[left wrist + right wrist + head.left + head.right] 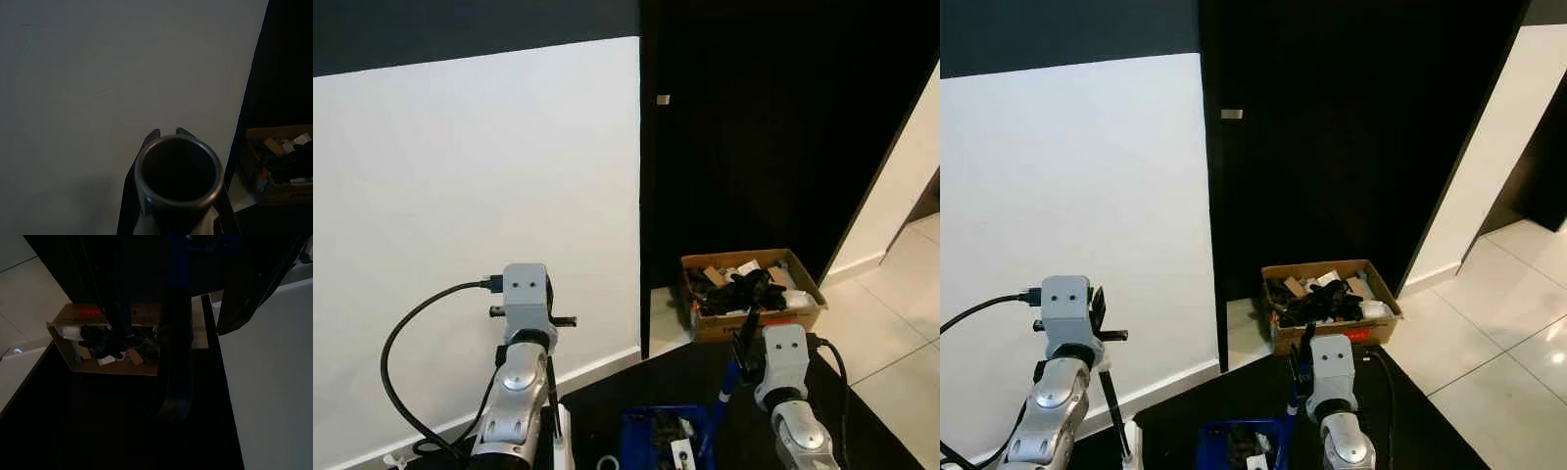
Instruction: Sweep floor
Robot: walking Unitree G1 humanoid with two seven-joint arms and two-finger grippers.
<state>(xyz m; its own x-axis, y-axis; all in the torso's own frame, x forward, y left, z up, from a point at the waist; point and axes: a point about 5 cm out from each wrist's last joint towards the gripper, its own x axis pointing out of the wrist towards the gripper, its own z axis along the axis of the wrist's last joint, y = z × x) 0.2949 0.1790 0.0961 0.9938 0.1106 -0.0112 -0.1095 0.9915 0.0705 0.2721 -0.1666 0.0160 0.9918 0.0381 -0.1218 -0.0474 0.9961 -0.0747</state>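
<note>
Right end effector (171, 298) open around blue handle (725, 397)

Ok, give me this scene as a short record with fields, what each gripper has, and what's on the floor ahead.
left gripper: shut on a grey tube, seen end-on, raised before the white wall
right gripper: open around a blue handle that runs down toward the blue dustpan
blue dustpan: low between the arms, with debris in it
cardboard box: open, on the floor ahead to the right, full of dark clutter
backdrop: black panel right of the wall
floor: pale tiles at far right
</note>
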